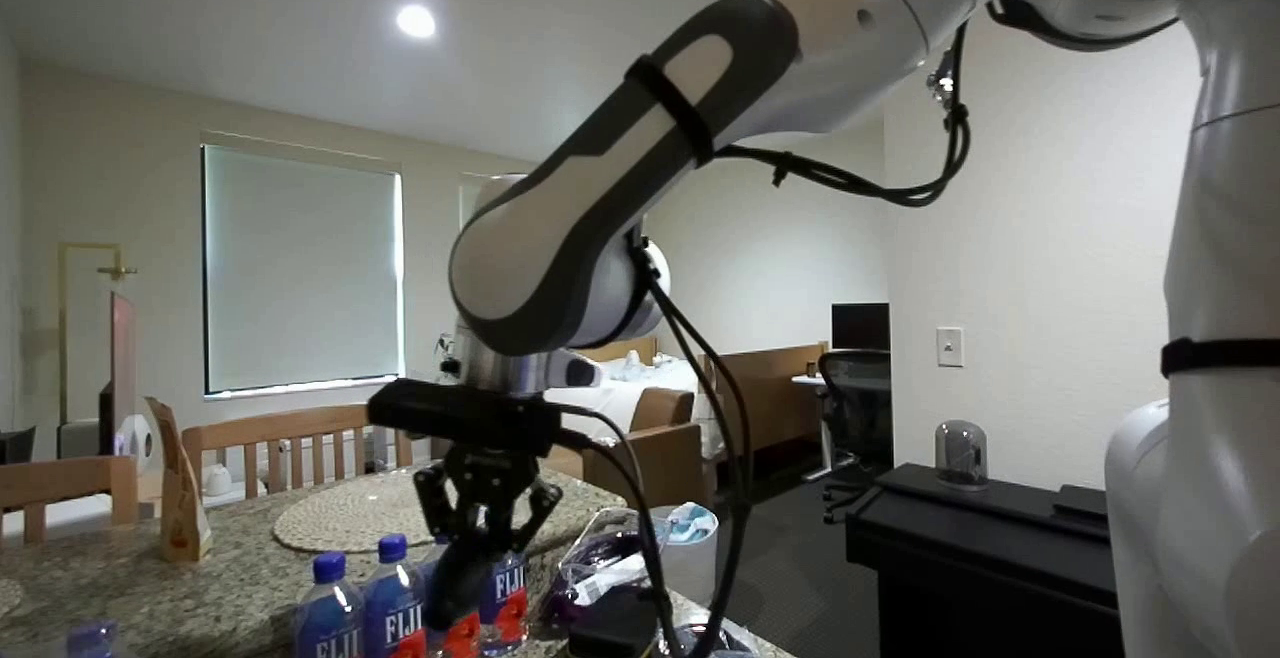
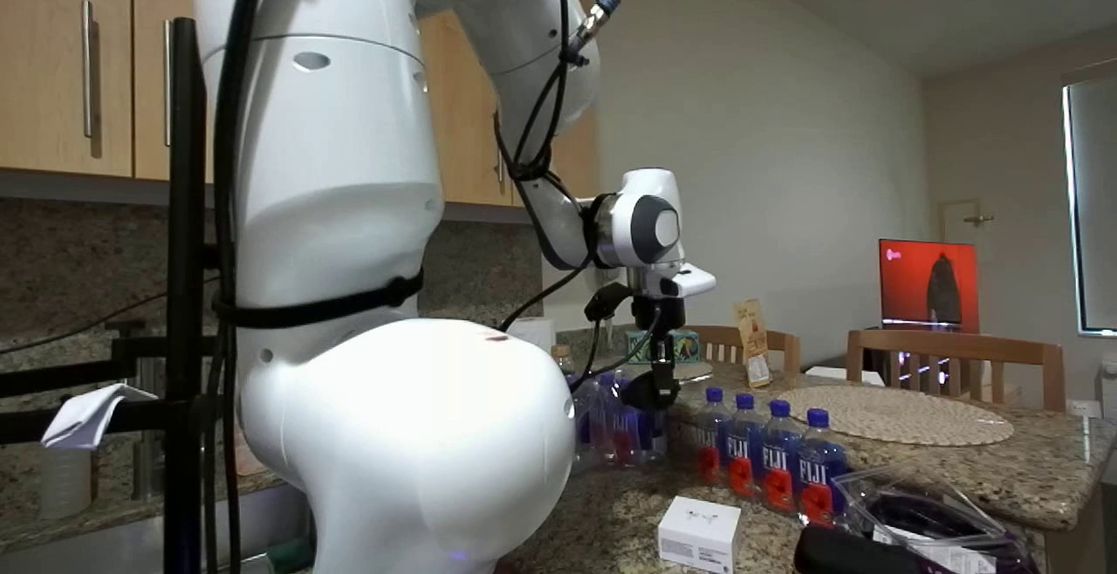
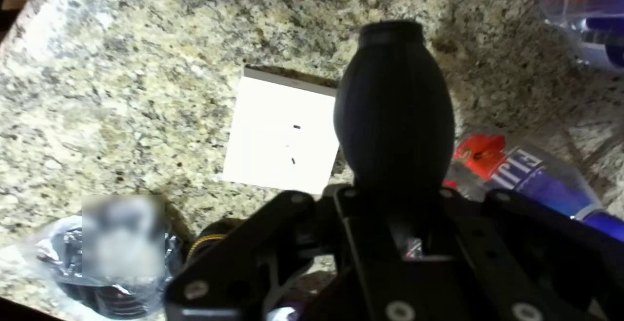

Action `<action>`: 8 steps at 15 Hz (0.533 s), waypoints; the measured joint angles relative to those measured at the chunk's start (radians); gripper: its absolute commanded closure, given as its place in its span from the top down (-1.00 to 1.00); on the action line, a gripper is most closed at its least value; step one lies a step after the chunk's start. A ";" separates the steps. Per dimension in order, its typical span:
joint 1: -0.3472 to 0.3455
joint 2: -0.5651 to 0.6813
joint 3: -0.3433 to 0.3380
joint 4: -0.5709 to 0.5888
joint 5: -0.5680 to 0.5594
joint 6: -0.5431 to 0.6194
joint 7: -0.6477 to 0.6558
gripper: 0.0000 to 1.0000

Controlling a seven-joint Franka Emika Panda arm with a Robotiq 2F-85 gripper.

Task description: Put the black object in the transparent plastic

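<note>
Blk jointed gripper [image 3: 395, 199], btm ctr wrist view, jaws part-closed, gripping blk bulb-shaped obj [image 3: 394, 111]; clr crinkled plastic [image 3: 114, 289] low L.

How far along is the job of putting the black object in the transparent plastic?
Done: the black object is grasped; the gripper looks closed on it. In hand: it hangs above the counter, not yet inside any plastic. Left, probably: carry it to the clear plastic container beside the bottles, if that is the target, then lower and release it.
</note>
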 measured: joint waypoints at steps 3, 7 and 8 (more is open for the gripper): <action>-0.067 -0.133 -0.041 -0.138 0.087 0.002 -0.001 -0.74; -0.116 -0.240 -0.065 -0.245 0.132 0.029 -0.001 -0.82; -0.116 -0.246 -0.063 -0.249 0.133 0.029 -0.001 -0.82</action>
